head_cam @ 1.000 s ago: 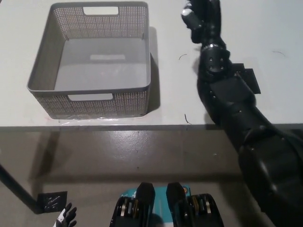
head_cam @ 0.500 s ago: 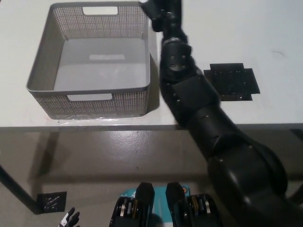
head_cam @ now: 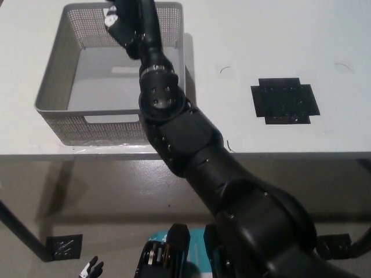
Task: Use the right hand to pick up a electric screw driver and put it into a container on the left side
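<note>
Black right hand (head_cam: pixel 128 23) reaches over the grey basket (head_cam: pixel 49 87).

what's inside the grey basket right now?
The grey basket shows a bare floor with a pale label patch. The right hand and its arm hang over the right part, hiding it. No screwdriver is visible; anything the hand holds is blurred.

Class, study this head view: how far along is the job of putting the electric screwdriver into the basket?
Done: the black right hand has reached over the grey mesh basket on the white table. In hand: it seems to grip something, too hidden to confirm as the screwdriver. Left: release into the basket, whose visible floor looks bare. The black-and-white left hand rests low at bottom left.
</note>
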Robot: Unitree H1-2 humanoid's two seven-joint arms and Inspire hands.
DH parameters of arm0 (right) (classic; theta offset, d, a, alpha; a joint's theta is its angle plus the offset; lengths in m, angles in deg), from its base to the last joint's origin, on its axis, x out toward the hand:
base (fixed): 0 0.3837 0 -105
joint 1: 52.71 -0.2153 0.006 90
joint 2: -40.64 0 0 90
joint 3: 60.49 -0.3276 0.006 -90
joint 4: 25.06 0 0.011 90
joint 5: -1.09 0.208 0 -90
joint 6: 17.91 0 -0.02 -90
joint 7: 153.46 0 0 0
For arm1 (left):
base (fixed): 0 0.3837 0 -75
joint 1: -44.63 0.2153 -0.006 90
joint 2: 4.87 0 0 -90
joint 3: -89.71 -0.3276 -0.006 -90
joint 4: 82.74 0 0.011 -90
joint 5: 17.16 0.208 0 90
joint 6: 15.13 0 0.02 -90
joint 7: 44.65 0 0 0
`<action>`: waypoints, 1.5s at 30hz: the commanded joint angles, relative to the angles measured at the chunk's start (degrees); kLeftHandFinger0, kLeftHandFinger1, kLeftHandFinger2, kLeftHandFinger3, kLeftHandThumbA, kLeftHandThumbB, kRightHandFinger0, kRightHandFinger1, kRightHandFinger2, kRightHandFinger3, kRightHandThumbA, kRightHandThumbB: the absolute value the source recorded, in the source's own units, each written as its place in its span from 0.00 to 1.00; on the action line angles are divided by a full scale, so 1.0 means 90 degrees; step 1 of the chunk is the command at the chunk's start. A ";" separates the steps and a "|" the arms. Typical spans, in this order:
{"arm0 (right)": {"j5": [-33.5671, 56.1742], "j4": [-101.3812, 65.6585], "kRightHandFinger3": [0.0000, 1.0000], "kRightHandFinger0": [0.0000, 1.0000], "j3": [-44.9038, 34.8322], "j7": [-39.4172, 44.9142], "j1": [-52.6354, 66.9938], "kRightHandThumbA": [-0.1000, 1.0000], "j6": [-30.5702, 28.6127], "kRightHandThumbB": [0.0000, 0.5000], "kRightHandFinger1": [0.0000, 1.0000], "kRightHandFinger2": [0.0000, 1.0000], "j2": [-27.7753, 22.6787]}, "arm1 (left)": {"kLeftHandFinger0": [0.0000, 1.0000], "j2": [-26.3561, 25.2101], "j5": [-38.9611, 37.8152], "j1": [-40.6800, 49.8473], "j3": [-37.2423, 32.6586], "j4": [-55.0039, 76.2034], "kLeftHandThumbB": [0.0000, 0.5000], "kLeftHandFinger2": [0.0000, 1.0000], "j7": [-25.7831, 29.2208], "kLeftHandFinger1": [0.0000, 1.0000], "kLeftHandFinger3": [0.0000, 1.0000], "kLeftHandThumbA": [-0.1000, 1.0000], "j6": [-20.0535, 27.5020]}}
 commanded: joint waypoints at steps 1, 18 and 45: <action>-0.0004 0.0124 0.71 0.00 -0.0059 0.0135 -0.0367 0.00 -0.0376 0.24 0.19 0.65 0.0009 | 0.95 -0.0053 0.0039 0.0049 -0.0055 0.0213 0.40 1.00 -0.0039 1.00 1.00 1.00 0.0233; 0.0118 0.0656 0.63 0.32 -0.0183 0.0677 0.0276 0.12 -0.0486 0.45 0.51 0.74 -0.0401 | 0.93 -0.0142 -0.0055 -0.0035 -0.0046 0.0232 0.40 1.00 -0.0212 1.00 1.00 0.99 0.0233; 0.0067 -0.0005 1.00 1.00 -0.0108 0.2099 0.0660 0.88 -0.0934 0.89 1.00 1.00 -0.0804 | 0.88 -0.0162 -0.0066 -0.0061 -0.0101 0.0155 0.43 0.95 -0.0383 0.96 1.00 1.00 0.0233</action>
